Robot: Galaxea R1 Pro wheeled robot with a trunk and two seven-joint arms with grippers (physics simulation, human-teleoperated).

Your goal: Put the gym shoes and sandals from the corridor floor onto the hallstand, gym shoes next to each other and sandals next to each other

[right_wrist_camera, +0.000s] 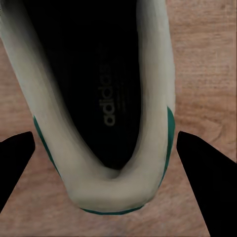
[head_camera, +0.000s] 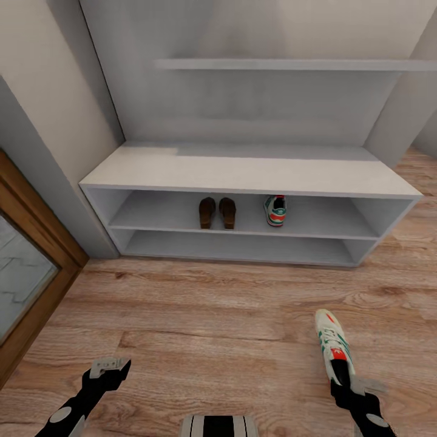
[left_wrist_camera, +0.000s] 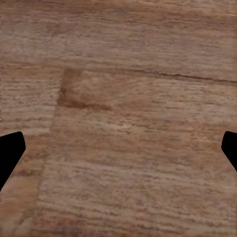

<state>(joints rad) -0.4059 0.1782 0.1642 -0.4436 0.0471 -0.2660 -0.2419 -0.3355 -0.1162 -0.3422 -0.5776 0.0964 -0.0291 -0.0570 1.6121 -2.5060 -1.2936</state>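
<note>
On the upper open slot of the pale grey-white low hallstand [head_camera: 182,173]: two small brown leather sandals [head_camera: 217,213] side by side, and to their right one white lace-up gym shoe with green stripes [head_camera: 275,210].

Near right, held above the light wood-plank corridor floor [head_camera: 200,315]: second white gym shoe [head_camera: 334,348], toe pointing far.

Right end effector [head_camera: 354,385]: at the shoe's heel; the wrist view shows its fingers [right_wrist_camera: 202,168] closed on either side of the heel collar, gripping.

Left end effector [head_camera: 110,366]: spread open, empty, over bare floor.

Handling note: probably keep the heel collar gripped firmly on both walls, carry the shoe level to the hallstand, then set it just beside its mate.
</note>
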